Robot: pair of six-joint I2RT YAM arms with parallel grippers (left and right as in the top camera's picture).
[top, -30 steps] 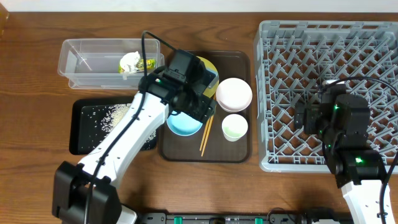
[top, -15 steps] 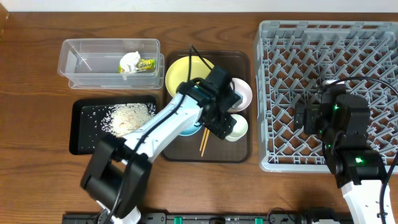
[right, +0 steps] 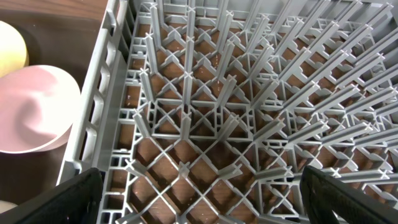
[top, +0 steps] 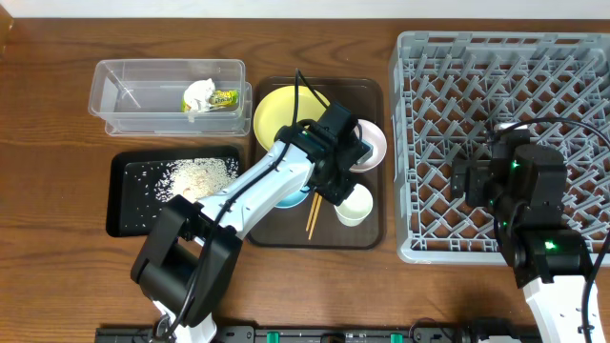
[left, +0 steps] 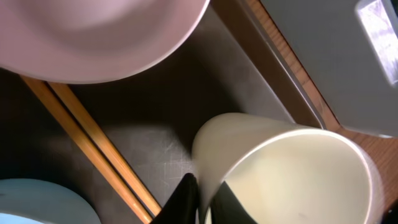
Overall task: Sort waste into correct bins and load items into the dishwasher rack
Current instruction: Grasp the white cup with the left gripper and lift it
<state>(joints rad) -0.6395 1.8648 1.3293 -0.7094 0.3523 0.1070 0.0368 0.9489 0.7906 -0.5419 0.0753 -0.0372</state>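
My left gripper (left: 205,202) is shut on the rim of the pale green cup (left: 286,174), one finger inside and one outside. The cup (top: 353,205) leans on the brown serving tray (top: 374,229), beside the wooden chopsticks (top: 312,219). The pinkish bowl (top: 374,143) and yellow plate (top: 276,110) lie behind it. The light blue bowl (top: 284,199) is mostly hidden under the arm. My right gripper (right: 205,199) hangs open over the grey dishwasher rack (top: 505,86), holding nothing.
The clear box (top: 133,95) at the back left holds the white tissue (top: 198,93) and green-yellow wrapper (top: 224,98). The black tray (top: 129,214) in front of it holds rice grains (top: 200,171). The rack's pegs (right: 205,93) stand under my right gripper.
My left arm swung right from the blue bowl to the cup and its jaws closed on the rim; the cup tipped and shifted slightly toward the front. The right arm stayed still.
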